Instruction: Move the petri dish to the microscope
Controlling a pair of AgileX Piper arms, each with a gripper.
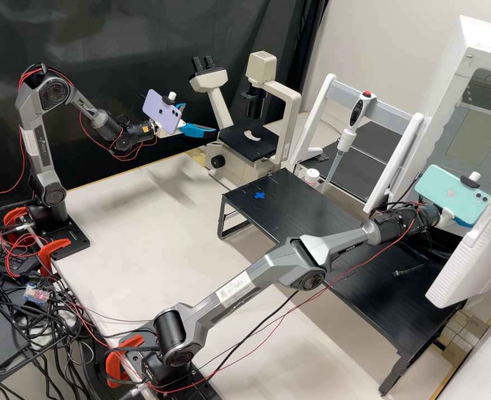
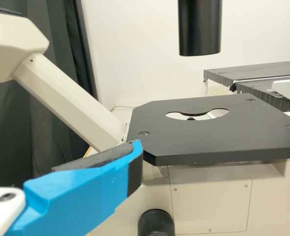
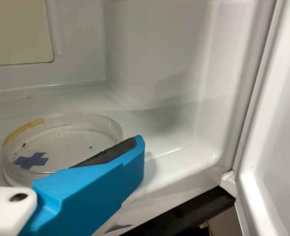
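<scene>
White inner walls of the open cabinet (image 3: pixel 154 54) surround the petri dish (image 3: pixel 68 142), which is set flat on the cabinet floor and marked with a blue cross (image 3: pixel 31 161). The right arm (image 1: pixel 267 278) is clearly nearer to it; by the left arm (image 1: pixel 37 147), the microscope (image 1: pixel 227 166) is faced instead, well apart from the cabinet.

The right fingers (image 3: pixel 93 191) appear to be parted wide, with nothing pressed against the dark pad that is seen. Just beyond and beside that pad the dish's round wall is partly overlapped; whether it is touched cannot be told. No long axis is offered by a round dish, so what matters is that its rim be brought between the pads, probably with a small sideways shift first. The left fingers (image 1: pixel 198 131) are spread and empty, near the microscope's black stage (image 2: pixel 184 140).
</scene>
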